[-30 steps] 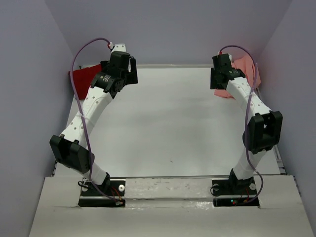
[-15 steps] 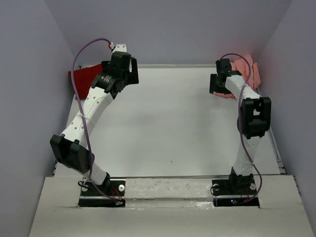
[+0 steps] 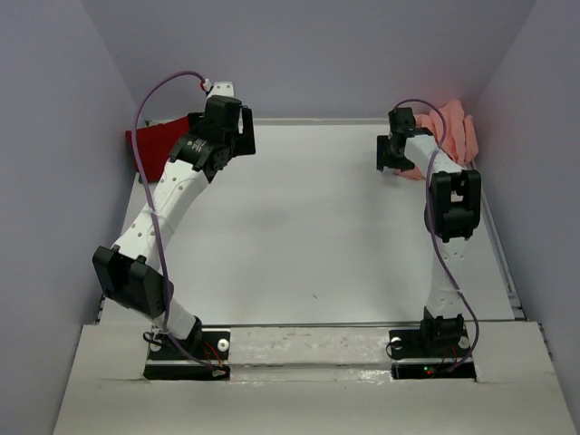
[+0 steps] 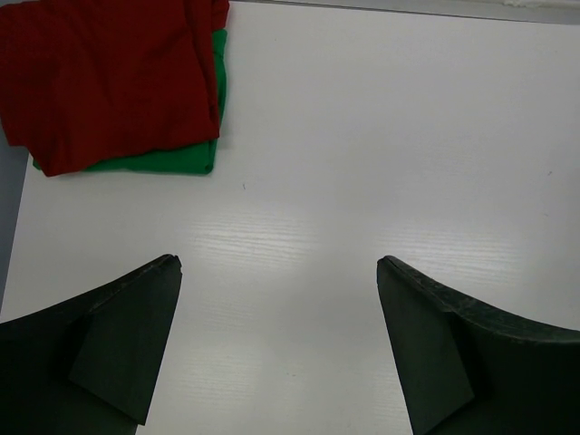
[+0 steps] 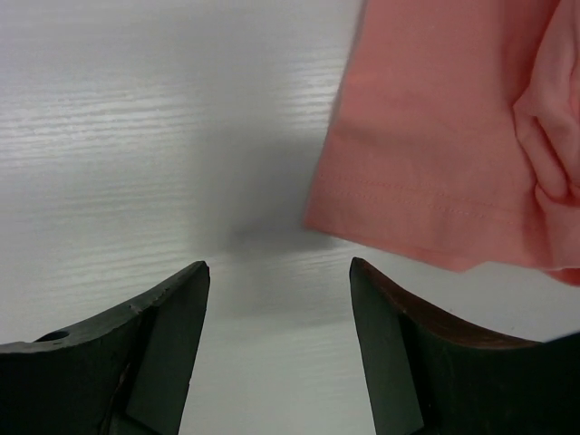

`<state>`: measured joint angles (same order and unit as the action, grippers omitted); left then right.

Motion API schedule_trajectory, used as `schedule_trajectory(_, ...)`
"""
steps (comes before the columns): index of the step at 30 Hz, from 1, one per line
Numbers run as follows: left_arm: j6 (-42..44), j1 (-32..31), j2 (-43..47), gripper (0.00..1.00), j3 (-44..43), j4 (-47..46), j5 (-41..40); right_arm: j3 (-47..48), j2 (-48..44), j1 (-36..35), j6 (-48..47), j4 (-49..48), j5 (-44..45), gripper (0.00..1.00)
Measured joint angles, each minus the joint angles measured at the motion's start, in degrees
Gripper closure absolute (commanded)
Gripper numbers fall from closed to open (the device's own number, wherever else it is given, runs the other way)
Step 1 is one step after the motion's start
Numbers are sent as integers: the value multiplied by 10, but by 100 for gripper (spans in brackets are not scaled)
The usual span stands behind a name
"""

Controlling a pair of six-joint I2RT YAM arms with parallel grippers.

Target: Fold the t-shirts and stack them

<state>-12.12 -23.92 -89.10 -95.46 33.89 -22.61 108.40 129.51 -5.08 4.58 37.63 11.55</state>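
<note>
R gripper [image 5: 278, 265]: jaws apart, empty; has shifted left off the salmon-pink shirt [image 5: 435, 136], bunched far right, hem just past the tips. Fold prob. unfinished. L gripper [image 4: 279, 263]: released, idle near dark red shirt [image 4: 109, 82] atop green shirt [image 4: 172, 161], far left.

Lighting's soft and even from above, with no harsh shadows in the top view. The white surface [image 3: 308, 227] is bright and has a mild glare band in the left wrist view. In the right wrist view the pink shirt [image 5: 435, 136] throws a soft grey shadow to its left. Up close the right claw [image 5: 278, 265] is just dark shapes, almost no detail.
</note>
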Motion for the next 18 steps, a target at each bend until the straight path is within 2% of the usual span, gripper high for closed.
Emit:
schedule_trajectory(6, 0, -1, 0, 1, 0, -2, 0, 52, 18, 13, -7, 1, -2, 32)
schedule_trajectory(18, 0, -1, -1, 1, 2, -3, 0, 46, 28, 38, -7, 5, 0, 33)
